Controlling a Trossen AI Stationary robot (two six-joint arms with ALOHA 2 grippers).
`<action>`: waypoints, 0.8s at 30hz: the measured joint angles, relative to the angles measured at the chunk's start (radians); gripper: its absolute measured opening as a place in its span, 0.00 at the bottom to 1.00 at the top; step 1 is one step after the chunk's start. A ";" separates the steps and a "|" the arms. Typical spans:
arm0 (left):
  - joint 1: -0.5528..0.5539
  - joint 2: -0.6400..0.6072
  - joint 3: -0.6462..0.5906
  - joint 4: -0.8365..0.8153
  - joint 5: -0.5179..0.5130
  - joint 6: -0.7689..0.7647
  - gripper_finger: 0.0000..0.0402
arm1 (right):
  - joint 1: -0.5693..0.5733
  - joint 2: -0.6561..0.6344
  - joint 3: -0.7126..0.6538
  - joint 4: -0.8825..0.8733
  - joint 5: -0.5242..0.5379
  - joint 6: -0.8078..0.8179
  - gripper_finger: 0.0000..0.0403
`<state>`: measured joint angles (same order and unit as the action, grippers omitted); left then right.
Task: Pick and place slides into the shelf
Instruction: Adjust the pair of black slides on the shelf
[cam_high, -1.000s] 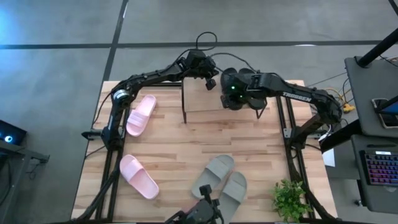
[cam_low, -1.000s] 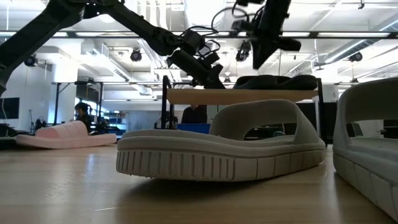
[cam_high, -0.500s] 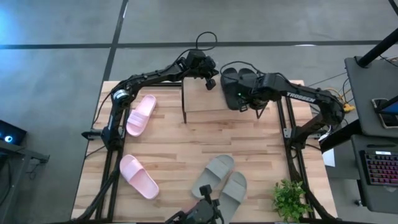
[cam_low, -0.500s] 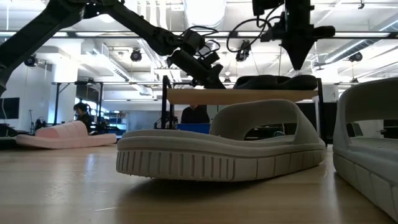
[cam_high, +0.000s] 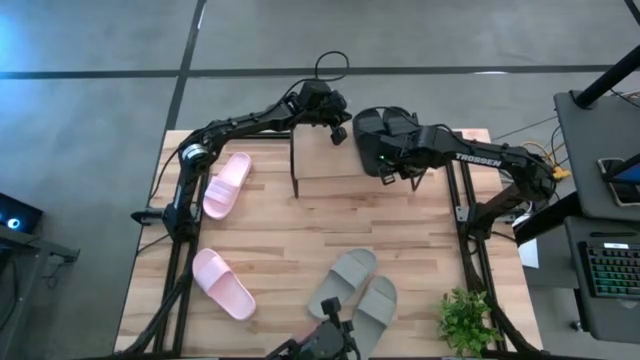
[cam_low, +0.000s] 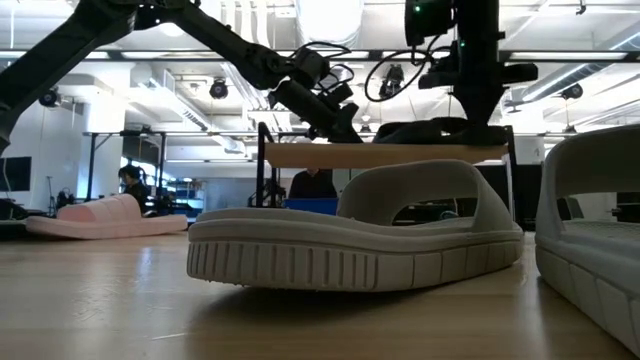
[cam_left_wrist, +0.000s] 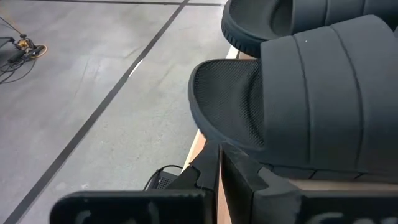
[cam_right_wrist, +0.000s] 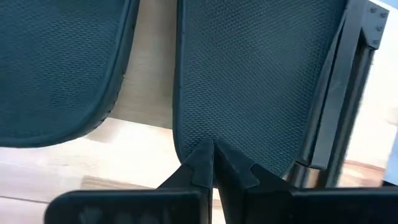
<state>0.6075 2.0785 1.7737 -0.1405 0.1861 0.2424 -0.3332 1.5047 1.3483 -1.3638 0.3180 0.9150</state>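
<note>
Right gripper (cam_high: 383, 166), jaws together, nudging the black open-toe slide sandals (cam_high: 385, 128) on the low wooden-topped shelf (cam_high: 330, 160) at the tabletop's far edge; push gently, squarely, avoiding overshoot

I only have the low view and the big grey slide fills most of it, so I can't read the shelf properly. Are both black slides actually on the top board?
Observer: Yes. From above, both black slides lie side by side at the right end of the shelf.
Operator: Is either gripper holding one?
Observer: No. The wrist views show both shut and empty: the right gripper at one black slide's rounded end, the left gripper at the shelf's far edge.
Operator: Which slides are on the table?
Observer: Four: two pink slides on the left side and the grey-green pair near the front edge.
</note>
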 joint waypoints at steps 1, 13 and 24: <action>0.000 0.000 0.000 0.000 0.000 0.000 0.00 | 0.000 0.000 0.005 0.011 -0.002 0.000 0.02; -0.001 0.000 0.000 -0.007 0.001 0.000 0.00 | -0.001 0.002 0.031 0.135 0.050 -0.006 0.02; -0.001 0.000 0.000 -0.007 0.033 0.000 0.00 | 0.002 -0.033 0.031 0.157 0.050 0.016 0.02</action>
<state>0.6064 2.0789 1.7733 -0.1478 0.2191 0.2424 -0.3313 1.4718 1.3796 -1.2063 0.3676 0.9308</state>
